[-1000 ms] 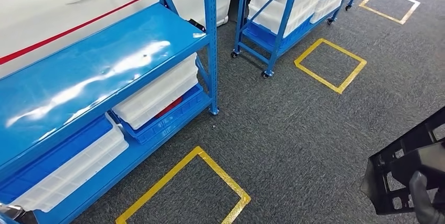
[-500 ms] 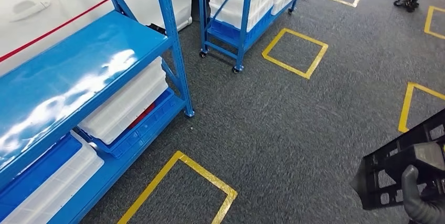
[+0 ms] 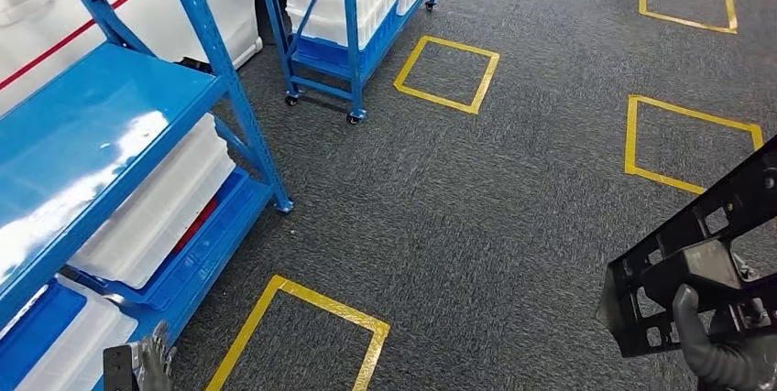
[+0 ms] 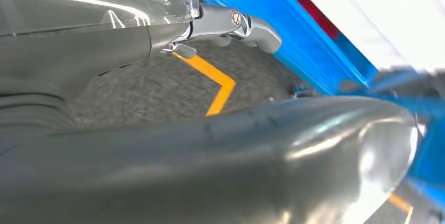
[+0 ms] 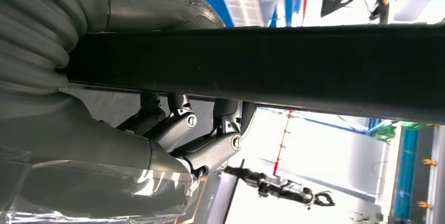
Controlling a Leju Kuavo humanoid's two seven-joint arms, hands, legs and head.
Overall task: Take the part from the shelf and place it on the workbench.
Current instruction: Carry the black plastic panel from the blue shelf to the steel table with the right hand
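The right hand (image 3: 724, 350) is clamped on the black part (image 3: 696, 263), carried low over the carpet (image 3: 513, 217) — off the blue shelf (image 3: 101, 135), so this looks like the carry step. The left hand (image 3: 147, 363) hangs beside the shelf; its fingers are open. Next calls for finding the bench — none is visible.
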